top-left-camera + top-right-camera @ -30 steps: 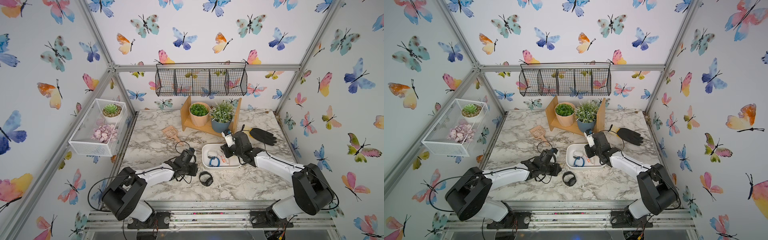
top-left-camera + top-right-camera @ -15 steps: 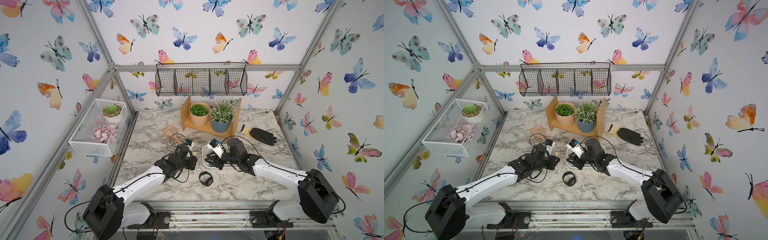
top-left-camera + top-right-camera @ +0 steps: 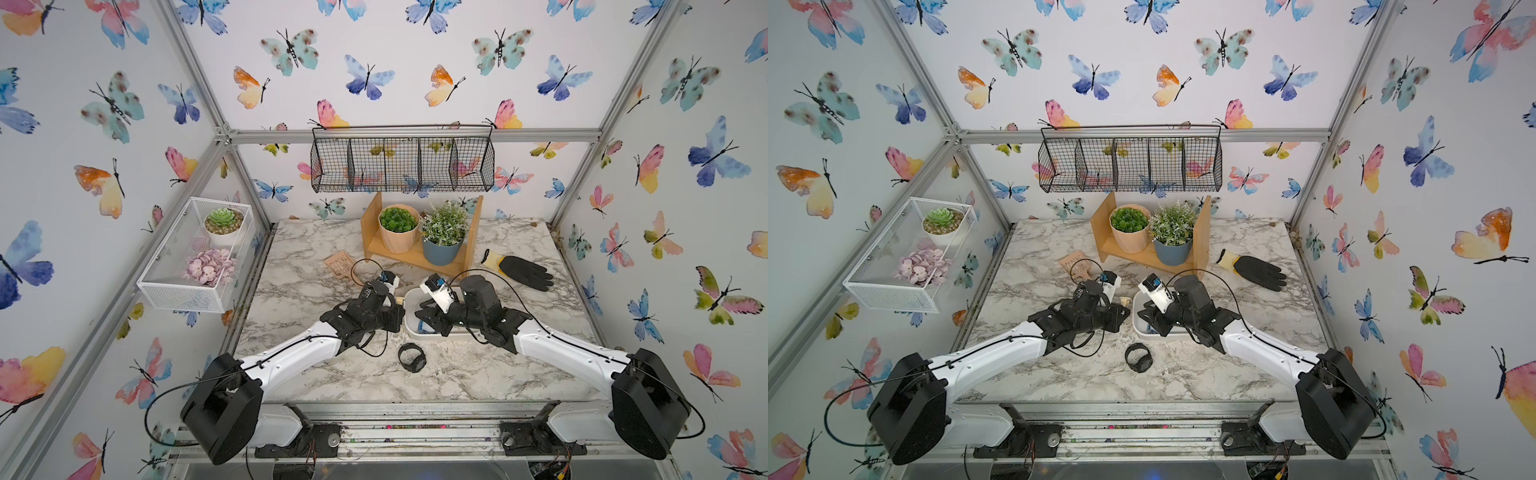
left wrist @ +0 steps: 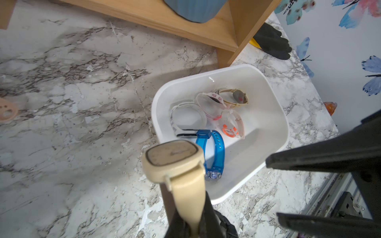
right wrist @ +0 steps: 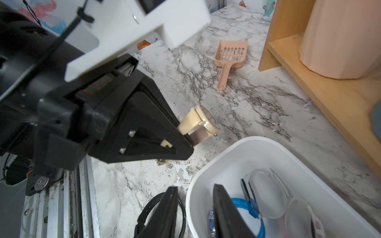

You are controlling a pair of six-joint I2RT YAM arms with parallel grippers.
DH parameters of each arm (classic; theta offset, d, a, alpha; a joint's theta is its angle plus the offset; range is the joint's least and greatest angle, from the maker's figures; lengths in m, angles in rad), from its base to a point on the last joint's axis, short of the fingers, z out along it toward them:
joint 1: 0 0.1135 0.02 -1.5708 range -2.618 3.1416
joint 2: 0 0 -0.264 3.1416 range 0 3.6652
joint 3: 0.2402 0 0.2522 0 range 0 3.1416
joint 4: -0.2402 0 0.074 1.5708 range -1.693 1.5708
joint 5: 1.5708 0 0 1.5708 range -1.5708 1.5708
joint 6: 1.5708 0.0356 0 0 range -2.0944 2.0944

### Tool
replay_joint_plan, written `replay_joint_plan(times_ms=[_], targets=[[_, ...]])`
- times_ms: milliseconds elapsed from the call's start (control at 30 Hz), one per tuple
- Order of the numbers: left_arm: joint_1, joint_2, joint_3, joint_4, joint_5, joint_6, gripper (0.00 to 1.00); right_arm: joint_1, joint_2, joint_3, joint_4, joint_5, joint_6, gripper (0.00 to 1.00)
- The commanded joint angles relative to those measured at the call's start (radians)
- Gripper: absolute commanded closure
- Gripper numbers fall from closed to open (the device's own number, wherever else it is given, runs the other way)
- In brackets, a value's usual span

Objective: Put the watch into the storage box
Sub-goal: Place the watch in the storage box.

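A black wire basket [image 3: 402,160] hung on the back wall, divided into compartments. A white mesh basket [image 3: 178,293] on the left wall held a potted succulent [image 3: 224,220] and a cluster of pink flowers [image 3: 206,266]. A wooden shelf [image 3: 372,226] at the back of the marble table [image 3: 478,374] carried two potted plants. The storage box [image 4: 263,123] stood just in front of that shelf. It contained several watches: a blue one [image 4: 215,148], a white-strapped one [image 4: 187,117], a pale pink one [image 4: 210,103], a gold-toned one [image 4: 233,96] and a clear one with orange marks [image 4: 232,127].

Both arms reached forward low from the front rail, and their grippers were close together at the box's left end. The left gripper [image 5: 184,134] was clamped on the strap of a cream watch [image 4: 175,158], which was held above the table just beside the box's rim and outside it. The right gripper [image 5: 195,197] hovered at the box's near corner with its jaws narrowly parted and nothing between them. One of its fingers was over the box and the other over the table. A black watch [image 3: 411,357] lay on the marble just in front of the box, untouched.
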Motion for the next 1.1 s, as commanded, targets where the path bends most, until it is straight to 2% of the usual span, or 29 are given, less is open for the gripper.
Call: replay_joint_plan(times_ms=[0, 233, 500, 667, 1067], targets=[[-0.028, 0.054, 0.042, 0.044, 0.050, 0.024, 0.89, -0.025, -0.046, -0.019, -0.046, 0.133, 0.048, 0.65], [-0.067, 0.158, 0.110, 0.108, 0.099, 0.017, 0.89, -0.135, -0.152, -0.075, -0.068, 0.241, 0.116, 0.64], [-0.150, 0.331, 0.232, 0.171, 0.160, 0.005, 0.88, -0.194, -0.186, -0.089, -0.158, 0.356, 0.208, 0.58], [-0.185, 0.426, 0.280, 0.218, 0.195, -0.020, 0.87, -0.241, -0.208, -0.123, -0.187, 0.352, 0.255, 0.54], [-0.205, 0.553, 0.368, 0.232, 0.231, -0.028, 0.79, -0.264, -0.220, -0.147, -0.213, 0.329, 0.285, 0.47]])
